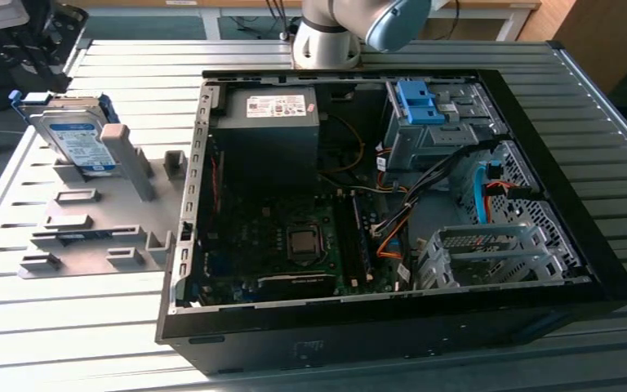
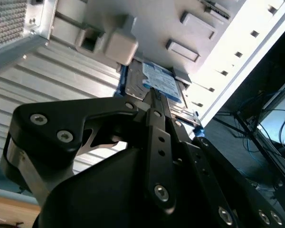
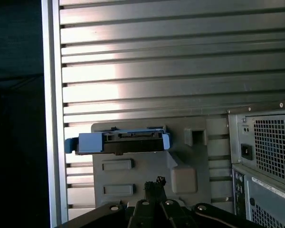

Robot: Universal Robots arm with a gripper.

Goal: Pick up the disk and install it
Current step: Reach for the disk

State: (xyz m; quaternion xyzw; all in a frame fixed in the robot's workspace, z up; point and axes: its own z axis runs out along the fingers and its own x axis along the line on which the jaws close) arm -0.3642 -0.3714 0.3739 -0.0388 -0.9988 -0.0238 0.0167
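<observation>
The disk [image 1: 78,135] is a silver hard drive with a blue-and-white label and a blue frame. It stands on edge in a grey holder [image 1: 95,238] on the table, at the exterior view's left of the open computer case [image 1: 575,188]. In the first wrist view I see the disk [image 3: 118,141] edge-on in the grey holder [image 3: 147,167]. My gripper [image 3: 155,183] hangs apart from it, fingertips together and nothing between them. In the second wrist view the gripper [image 2: 153,97] points toward the disk [image 2: 160,83].
Inside the case sit a black box with a white sticker [image 1: 270,122], a blue clip on a grey cage [image 1: 423,102], an empty metal drive cage [image 1: 488,253] and loose cables [image 1: 401,220]. The slatted table [image 1: 128,73] ends just beyond the holder.
</observation>
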